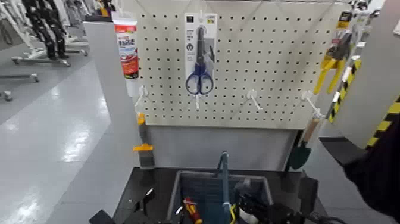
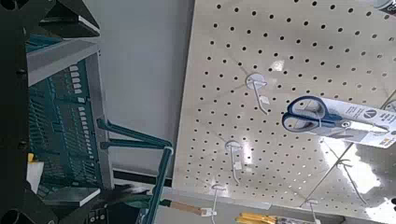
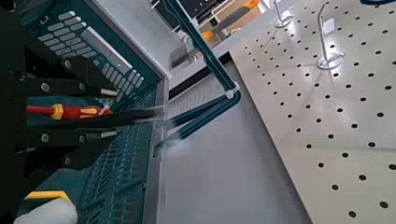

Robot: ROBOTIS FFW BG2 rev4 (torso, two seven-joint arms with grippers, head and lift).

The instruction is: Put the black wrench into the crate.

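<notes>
The dark grey slatted crate (image 1: pixel 178 189) stands at the near edge in the head view, its blue-grey handle (image 1: pixel 223 179) upright across the middle. It also shows in the left wrist view (image 2: pixel 65 112) and the right wrist view (image 3: pixel 103 37). The black wrench shows between my right gripper's fingers. My right gripper (image 1: pixel 255 205) hangs over the crate's right half. Its fingers (image 3: pixel 93 91) are apart, with a red and yellow screwdriver (image 3: pixel 65 111) lying in the crate below them. My left gripper (image 1: pixel 144 204) is low, just left of the crate, open and empty.
A white pegboard (image 1: pixel 268 65) stands behind the crate. Blue-handled scissors (image 1: pixel 199 77) hang at its centre, a tube (image 1: pixel 126 47) at its left edge and yellow-handled pliers (image 1: pixel 330 65) at its right. Several hooks (image 1: pixel 254 98) are bare. A dark table (image 1: pixel 146 182) carries the crate.
</notes>
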